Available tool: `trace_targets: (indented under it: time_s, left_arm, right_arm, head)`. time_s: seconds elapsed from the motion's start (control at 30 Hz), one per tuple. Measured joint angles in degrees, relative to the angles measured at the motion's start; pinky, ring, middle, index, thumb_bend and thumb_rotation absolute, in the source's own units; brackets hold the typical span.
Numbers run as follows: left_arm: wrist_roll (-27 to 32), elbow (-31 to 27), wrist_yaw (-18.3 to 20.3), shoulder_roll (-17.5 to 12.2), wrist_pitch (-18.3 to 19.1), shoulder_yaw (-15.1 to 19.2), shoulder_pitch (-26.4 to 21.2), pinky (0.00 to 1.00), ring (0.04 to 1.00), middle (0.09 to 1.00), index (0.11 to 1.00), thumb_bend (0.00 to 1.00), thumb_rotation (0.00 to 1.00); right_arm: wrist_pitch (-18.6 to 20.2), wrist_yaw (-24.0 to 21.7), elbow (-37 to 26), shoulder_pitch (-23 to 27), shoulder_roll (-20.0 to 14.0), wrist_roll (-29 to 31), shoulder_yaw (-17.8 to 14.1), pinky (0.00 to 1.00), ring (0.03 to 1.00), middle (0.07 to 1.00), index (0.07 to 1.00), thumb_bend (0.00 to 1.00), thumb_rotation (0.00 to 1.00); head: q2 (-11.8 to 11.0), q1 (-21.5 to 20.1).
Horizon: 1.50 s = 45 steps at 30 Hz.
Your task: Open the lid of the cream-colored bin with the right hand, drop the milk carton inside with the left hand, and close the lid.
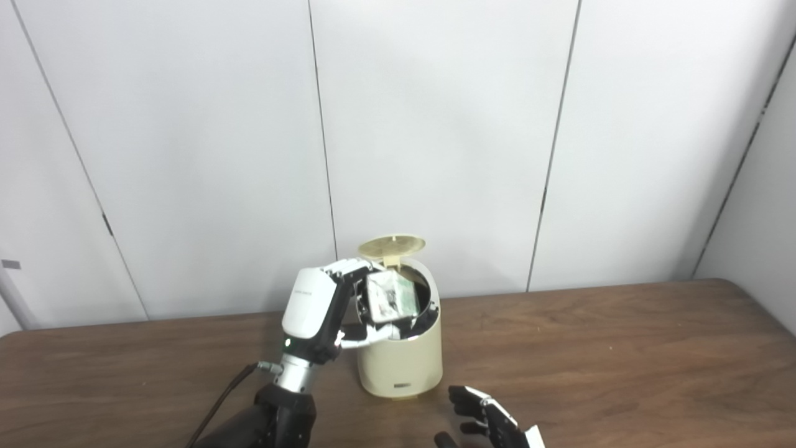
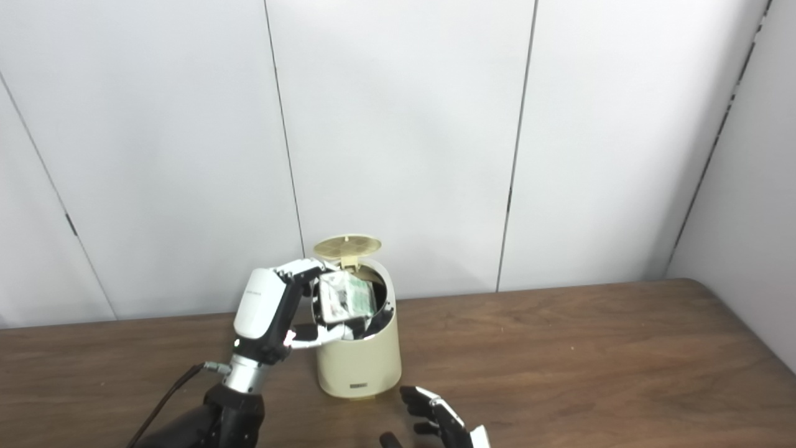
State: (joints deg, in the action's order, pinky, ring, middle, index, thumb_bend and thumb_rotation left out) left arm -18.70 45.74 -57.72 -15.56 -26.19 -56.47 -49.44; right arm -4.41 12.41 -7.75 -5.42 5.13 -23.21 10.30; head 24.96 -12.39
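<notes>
The cream-colored bin [image 1: 401,358] stands on the wooden table near the middle front, with its round lid [image 1: 392,246] tipped up and back. My left hand [image 1: 317,308] is at the bin's left rim, shut on the milk carton [image 1: 388,298], a white and green box held tilted in the bin's open mouth. My right hand [image 1: 491,423] rests low at the picture's bottom edge, just right of the bin's base, fingers apart and holding nothing. In the right eye view the bin [image 2: 360,354], carton [image 2: 344,297] and right hand [image 2: 438,423] show the same.
The brown wooden table [image 1: 622,354] stretches wide to the right of the bin. White wall panels stand close behind it. A black cable [image 1: 221,398] runs along my left forearm at the bottom left.
</notes>
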Motion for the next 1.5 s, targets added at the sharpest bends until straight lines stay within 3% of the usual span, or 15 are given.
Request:
trace_targets:
  time_s: [0.3,0.73,0.9,1.5]
  left_arm:
    - [2.2,-2.2,2.8,-0.4,0.0,1.5,0.8,0.48,0.552,0.583,0.594,1.00,0.48]
    - [2.2,-2.5,4.3,-0.4,0.0,2.6,1.0,0.47,0.547,0.581,0.591,1.00,0.45]
    - [1.8,-2.4,3.7,-0.4,0.0,2.6,1.0,0.47,0.544,0.576,0.595,1.00,0.44]
    - [0.2,-8.3,-2.0,-3.0,0.1,2.5,2.1,0.51,0.565,0.590,0.611,1.00,0.37]
  right_arm:
    - [1.1,-0.1,-0.1,0.0,0.0,-0.1,0.0,0.69,0.770,0.775,0.754,0.25,0.38]
    - [1.8,-0.3,-0.1,0.0,0.0,0.1,0.1,0.69,0.768,0.774,0.752,0.25,0.38]
    - [1.8,-0.3,-0.1,0.1,0.0,0.3,0.1,0.68,0.766,0.773,0.756,0.24,0.34]
    - [1.7,-0.5,0.0,0.4,-0.3,0.3,0.3,0.68,0.766,0.773,0.754,0.23,0.36]
  head:
    - [0.2,0.3]
    - [0.2,0.4]
    - [0.3,0.8]
    - [-0.4,1.8]
